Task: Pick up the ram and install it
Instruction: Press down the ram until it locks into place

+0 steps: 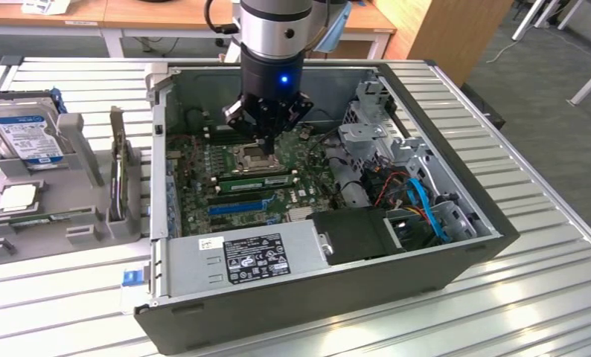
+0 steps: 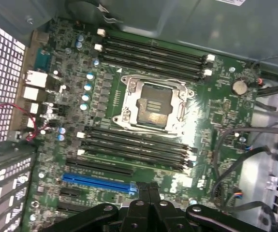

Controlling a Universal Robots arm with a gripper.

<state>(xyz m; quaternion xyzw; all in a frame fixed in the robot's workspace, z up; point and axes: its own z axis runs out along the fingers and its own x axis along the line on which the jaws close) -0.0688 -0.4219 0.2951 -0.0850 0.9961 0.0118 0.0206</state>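
Green and thin, the ram (image 1: 256,179) appears in the exterior view as a long strip standing in the memory slots (image 1: 246,190), just in front of the processor socket (image 1: 256,154) inside the open computer case (image 1: 425,253). The gripper (image 1: 266,143) hangs over the socket, close behind the stick, with its fingers pressed together and nothing between them. On the exterior view's left, a grey fixture (image 1: 87,223) holds a hard drive (image 1: 25,137) and what may be another green strip, too small to be sure of.

In the wrist view the gripper (image 2: 148,193) sits near the lower bank of slots (image 2: 134,145), fingers closed flat against each other. Edge-on, I cannot tell which slot carries the stick.

By my judgement the ram is light, stiff and brittle. Its chips and gold contacts should not be squeezed, so the hold belongs on the long top edge or the short ends, with any pressing kept even and straight down
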